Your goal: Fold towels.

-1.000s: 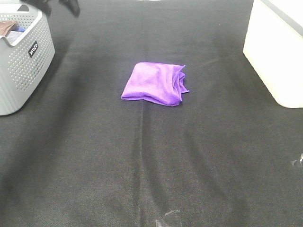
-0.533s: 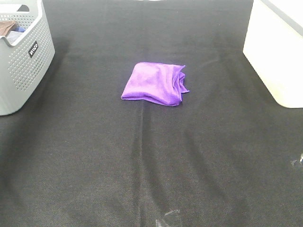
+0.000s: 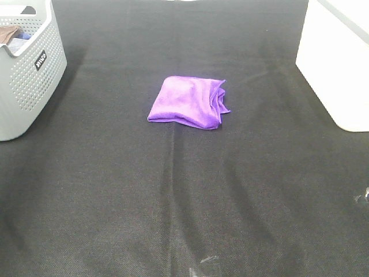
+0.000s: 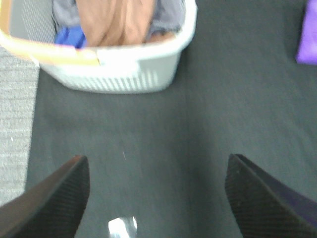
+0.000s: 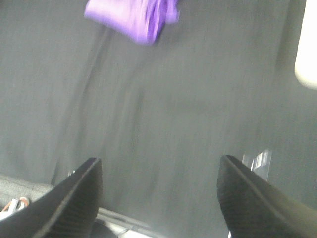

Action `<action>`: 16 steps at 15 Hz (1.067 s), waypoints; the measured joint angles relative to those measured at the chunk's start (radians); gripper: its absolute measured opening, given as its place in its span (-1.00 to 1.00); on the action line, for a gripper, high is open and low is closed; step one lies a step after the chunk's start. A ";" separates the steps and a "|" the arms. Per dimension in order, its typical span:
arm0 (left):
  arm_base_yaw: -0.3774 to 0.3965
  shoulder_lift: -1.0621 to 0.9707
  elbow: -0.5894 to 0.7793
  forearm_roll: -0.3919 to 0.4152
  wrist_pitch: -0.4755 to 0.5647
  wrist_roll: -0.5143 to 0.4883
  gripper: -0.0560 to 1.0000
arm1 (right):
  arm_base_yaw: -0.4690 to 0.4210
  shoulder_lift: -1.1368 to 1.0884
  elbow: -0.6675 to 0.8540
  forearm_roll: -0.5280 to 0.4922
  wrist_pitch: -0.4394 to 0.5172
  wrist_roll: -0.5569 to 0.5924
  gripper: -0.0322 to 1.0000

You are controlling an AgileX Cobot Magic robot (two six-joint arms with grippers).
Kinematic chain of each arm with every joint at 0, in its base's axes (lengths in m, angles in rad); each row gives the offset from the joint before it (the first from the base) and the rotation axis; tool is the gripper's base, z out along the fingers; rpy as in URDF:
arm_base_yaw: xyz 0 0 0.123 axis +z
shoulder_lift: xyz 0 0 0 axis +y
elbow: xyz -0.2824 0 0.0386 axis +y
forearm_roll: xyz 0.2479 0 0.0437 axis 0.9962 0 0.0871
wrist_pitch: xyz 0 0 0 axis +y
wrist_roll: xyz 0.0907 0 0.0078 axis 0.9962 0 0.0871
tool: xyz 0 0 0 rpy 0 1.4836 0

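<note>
The black cloth table cover is the largest surface, wrinkled lengthwise near its middle. I take the purple towel as my landmark. It lies flat on the cover near the centre, already doubled into a compact pad, with its layered loose edges bunched on the side toward the white bin.

The white bin stands well apart from the towel on my right side. The grey perforated basket stands well apart from it on my left side and holds brownish and blue cloths.

My left gripper is spread wide and holds nothing. It hangs over bare cover, with the basket ahead and the towel only at the edge of its wrist view. My right gripper is likewise spread wide and empty, over bare cover with the towel ahead of it. Neither gripper shows in the high view.

Handling judgement: the towel looks light, soft and limp, with a fuzzy pile that should grip well on the pads. It will not break, but the layers may slide or fall open if I lift one ply alone. I would pinch the bunched edge through all layers, or one corner per gripper.
</note>
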 joint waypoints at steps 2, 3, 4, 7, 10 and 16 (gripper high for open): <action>-0.001 -0.178 0.168 0.000 -0.001 0.000 0.44 | 0.000 -0.171 0.124 0.008 0.001 0.027 0.35; -0.003 -0.279 0.234 -0.001 -0.020 0.000 0.44 | 0.000 -0.256 0.172 0.005 0.001 0.029 0.35; -0.004 -0.380 0.295 -0.007 -0.034 0.000 0.44 | 0.000 -0.333 0.224 -0.003 0.001 0.029 0.35; -0.004 -0.629 0.455 0.003 -0.051 0.000 0.44 | 0.000 -0.555 0.353 -0.028 -0.099 0.033 0.35; -0.007 -0.808 0.615 0.003 -0.075 -0.004 0.44 | 0.000 -0.724 0.497 -0.102 -0.127 0.033 0.35; -0.144 -0.928 0.741 0.029 -0.094 -0.037 0.44 | 0.000 -1.010 0.693 -0.181 -0.125 0.062 0.35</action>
